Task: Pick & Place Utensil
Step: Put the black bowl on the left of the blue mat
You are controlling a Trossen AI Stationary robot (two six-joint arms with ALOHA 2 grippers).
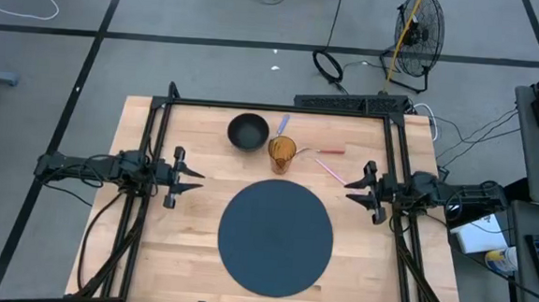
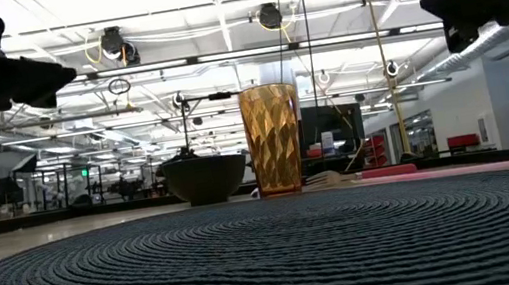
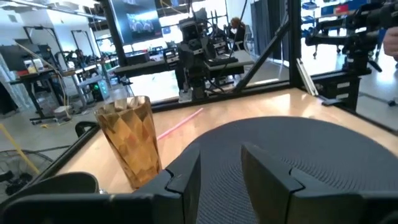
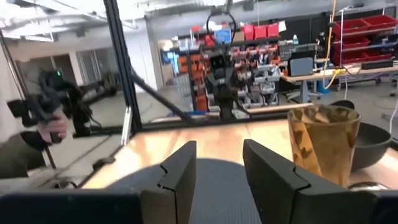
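Note:
An amber faceted cup point(image 1: 281, 154) stands upright on the wooden table, with a black bowl point(image 1: 248, 131) to its left. A red-handled utensil point(image 1: 324, 152) and a thin pink utensil point(image 1: 332, 171) lie flat on the table right of the cup. A blue utensil point(image 1: 283, 125) shows at the cup's far side; I cannot tell whether it is in the cup. A dark round placemat point(image 1: 275, 238) lies at the table's middle. My left gripper point(image 1: 193, 179) is open and empty left of the mat point(image 3: 219, 155). My right gripper point(image 1: 352, 189) is open and empty right of it point(image 4: 217, 146).
A black frame point(image 1: 281, 108) runs along the table's far and side edges. Both grippers hang above table height, as the low view shows point(image 2: 23, 81) point(image 2: 462, 5). A person's hand point(image 4: 53, 127) holding a device shows beyond the table's near edge.

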